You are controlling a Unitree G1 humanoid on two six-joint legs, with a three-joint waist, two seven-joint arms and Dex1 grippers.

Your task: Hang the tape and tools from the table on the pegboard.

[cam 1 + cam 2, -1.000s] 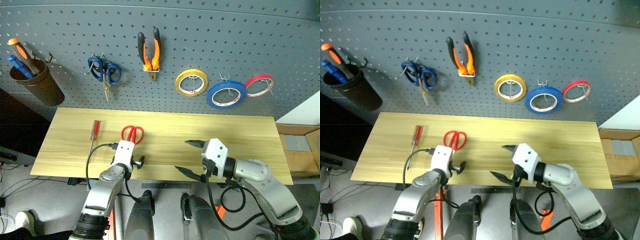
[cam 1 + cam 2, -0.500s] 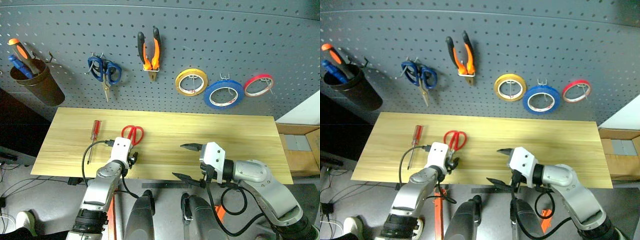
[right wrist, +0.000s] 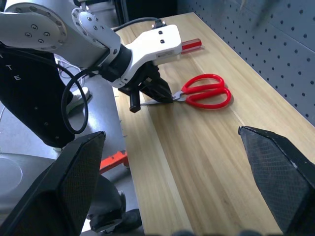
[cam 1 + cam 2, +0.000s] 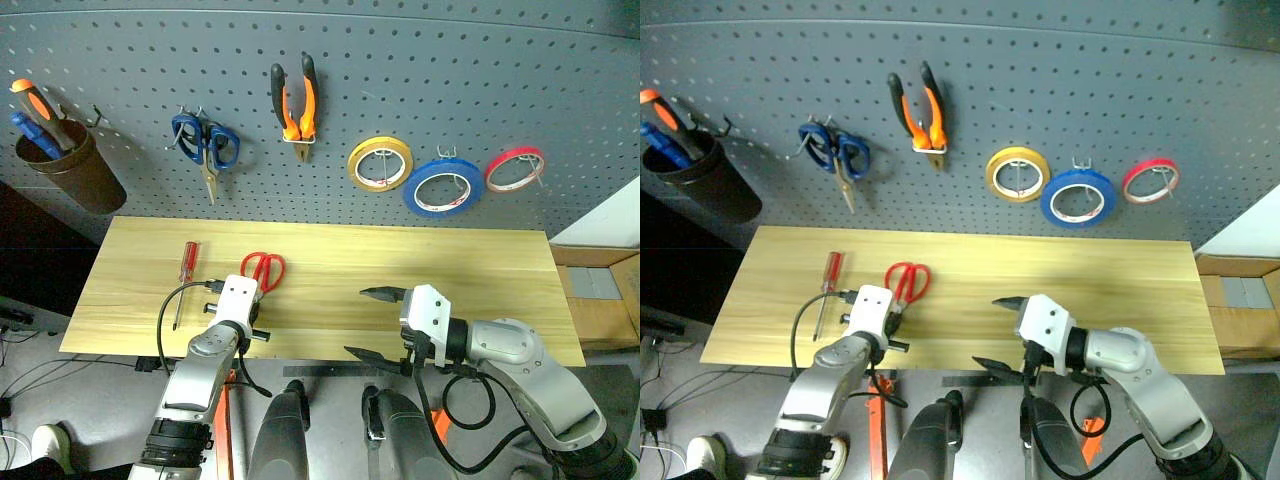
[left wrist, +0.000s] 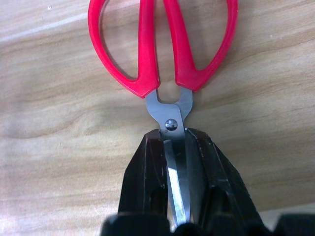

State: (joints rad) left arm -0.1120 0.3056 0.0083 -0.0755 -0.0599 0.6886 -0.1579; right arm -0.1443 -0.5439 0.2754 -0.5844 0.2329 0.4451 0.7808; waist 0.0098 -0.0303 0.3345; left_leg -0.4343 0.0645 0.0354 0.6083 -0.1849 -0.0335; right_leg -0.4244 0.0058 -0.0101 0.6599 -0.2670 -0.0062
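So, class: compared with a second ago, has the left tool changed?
Yes. The left tool has closed its fingers onto the red-handled scissors blades; the scissors lie where they were on the table.

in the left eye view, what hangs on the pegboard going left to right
brown cup → blue-handled scissors → pliers → yellow tape roll → blue tape roll → red tape roll
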